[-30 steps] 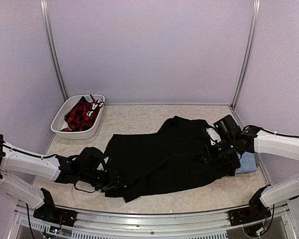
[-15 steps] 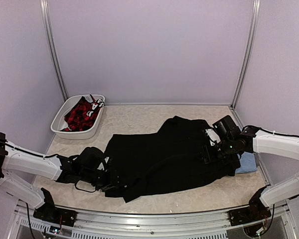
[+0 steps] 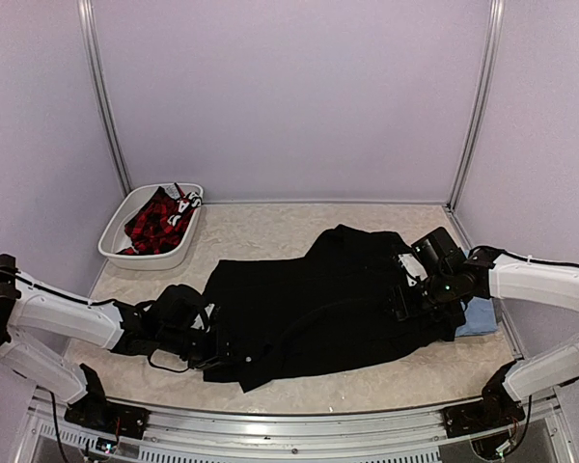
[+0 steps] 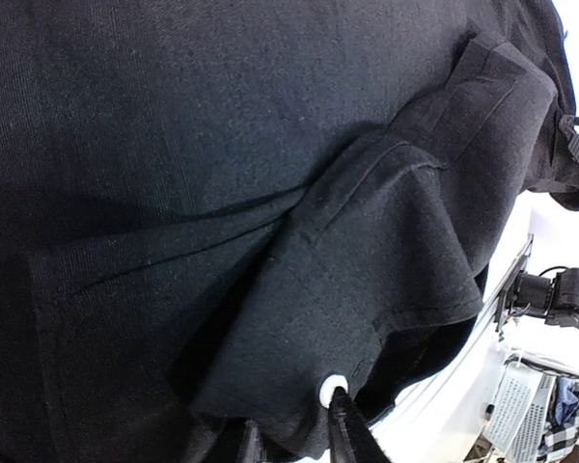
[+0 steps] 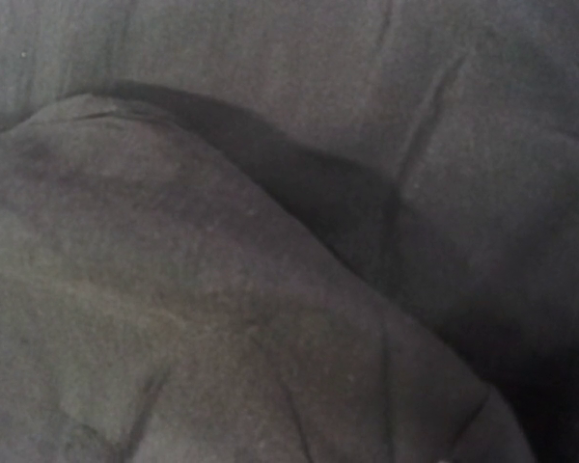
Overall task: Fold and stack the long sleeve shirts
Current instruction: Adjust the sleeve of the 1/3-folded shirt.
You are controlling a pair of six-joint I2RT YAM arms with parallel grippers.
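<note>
Black collared cloth shirt [image 3: 328, 299] lies crumpled across the middle of the beige marbled tabletop [image 3: 270, 227], with the light blue shirt [image 3: 479, 316] peeking out at its right edge. The left gripper [image 3: 218, 360] has the near-left hem between its fingers; cannot tell if it's a firm pinch. The right gripper [image 3: 403, 297] is down on the cloth near the collar, state hidden, cannot tell. Risks: the thin hem slips out on a lift, or only one layer is caught and the fold drags skewed. The right claw may also snag the blue shirt. Lilac walls, metal corner posts, white plastic tub [image 3: 116, 241] of red plaid cloth far left
</note>
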